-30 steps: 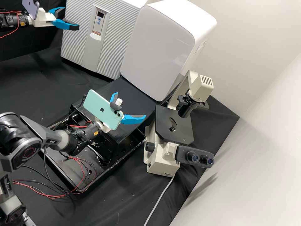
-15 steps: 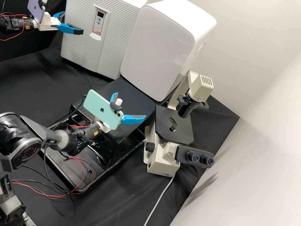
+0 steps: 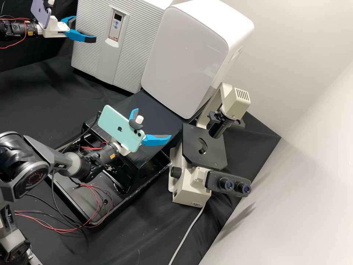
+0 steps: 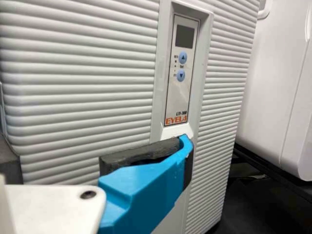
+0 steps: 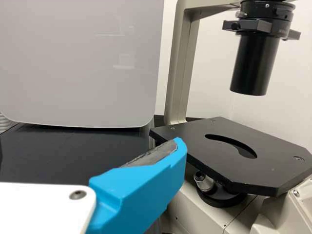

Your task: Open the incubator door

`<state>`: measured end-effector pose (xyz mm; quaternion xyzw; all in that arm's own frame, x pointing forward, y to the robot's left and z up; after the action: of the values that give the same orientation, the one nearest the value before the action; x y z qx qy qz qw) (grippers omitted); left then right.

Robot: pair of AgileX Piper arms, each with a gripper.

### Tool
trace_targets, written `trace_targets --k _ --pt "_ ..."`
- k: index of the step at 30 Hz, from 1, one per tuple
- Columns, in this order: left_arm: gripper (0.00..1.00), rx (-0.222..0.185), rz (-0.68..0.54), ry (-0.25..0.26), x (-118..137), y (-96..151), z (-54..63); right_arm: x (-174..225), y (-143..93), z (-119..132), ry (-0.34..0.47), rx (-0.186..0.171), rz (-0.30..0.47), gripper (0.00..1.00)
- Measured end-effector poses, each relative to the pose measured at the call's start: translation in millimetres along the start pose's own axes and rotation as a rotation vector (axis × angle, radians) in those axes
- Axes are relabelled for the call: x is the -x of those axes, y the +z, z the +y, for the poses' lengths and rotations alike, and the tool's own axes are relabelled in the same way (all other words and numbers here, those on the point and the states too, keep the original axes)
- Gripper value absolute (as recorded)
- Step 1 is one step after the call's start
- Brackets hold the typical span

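Cabinet (image 3: 184,59), smooth and white, between microscope (image 3: 191,187) and ribbed incubator (image 3: 136,49)

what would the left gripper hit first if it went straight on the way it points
The blue-fingered left gripper would probably meet the light grey ribbed-front incubator, around the smooth grey strip below its blue-buttoned control panel; depth is hard to judge.

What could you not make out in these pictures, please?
Incubator interior: high view, hidden behind its shut door.
Any contact between left fingers and door: left wrist view, covered by the near finger.
Left arm base: high view, cut off by left edge.
Microscope top: right wrist view, cut off by upper edge.
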<state>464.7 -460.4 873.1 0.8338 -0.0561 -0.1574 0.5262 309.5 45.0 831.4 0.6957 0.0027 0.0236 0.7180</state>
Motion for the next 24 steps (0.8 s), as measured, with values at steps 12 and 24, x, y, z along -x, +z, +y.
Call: trace_targets --k 12,24 --pt "0.00 -0.001 -0.001 0.003 2.0 1.9 2.2 0.0 0.0 0.0 0.000 0.000 0.000 1.00" --pt "0.00 0.000 0.000 0.003 2.5 2.2 2.4 0.0 0.0 0.0 0.000 0.000 0.000 1.00"
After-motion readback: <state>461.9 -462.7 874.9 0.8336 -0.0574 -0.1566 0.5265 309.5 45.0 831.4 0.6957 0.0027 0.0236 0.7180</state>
